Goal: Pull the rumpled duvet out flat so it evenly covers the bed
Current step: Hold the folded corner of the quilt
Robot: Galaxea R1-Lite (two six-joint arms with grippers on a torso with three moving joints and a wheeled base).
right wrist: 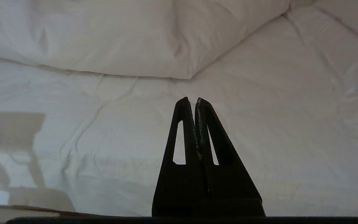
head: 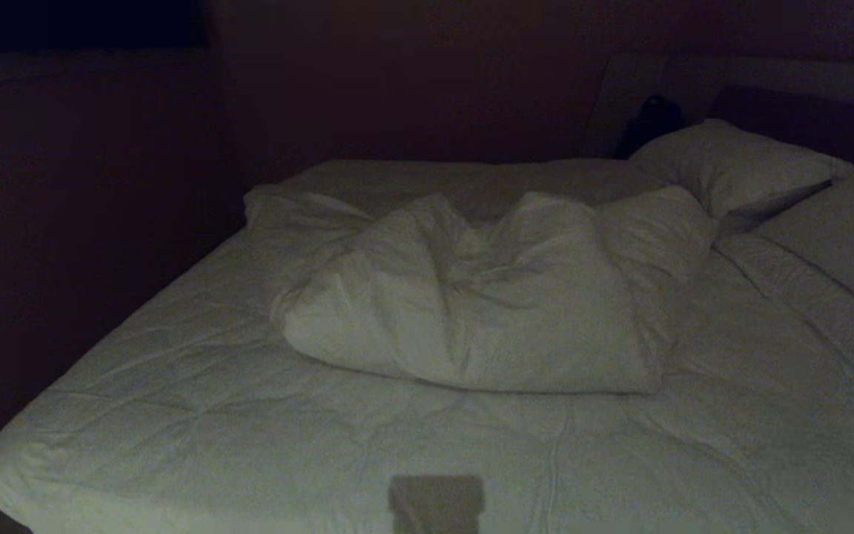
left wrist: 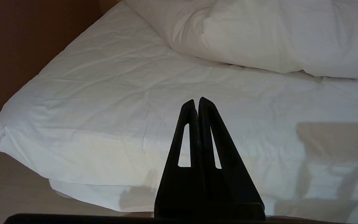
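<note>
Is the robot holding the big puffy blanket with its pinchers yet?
No, nothing is held. The left gripper and right gripper are both shut and empty, short of the duvet, which lies bunched in the middle of the bed.

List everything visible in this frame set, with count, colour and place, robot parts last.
duvet: one, white, bunched in a puffy heap across the middle of the bed, not spread.
bed: one, white quilted mattress top, bare around the heap on the near side.
pillows: two, white, at the head end on the right of the head view.
headboard: one, dark, behind the pillows.
dark object: one, black, beside the headboard; what it is cannot be told.
left gripper: one, black, shut, empty, above the near mattress edge.
right gripper: one, black, shut, empty, short of the duvet.
</note>
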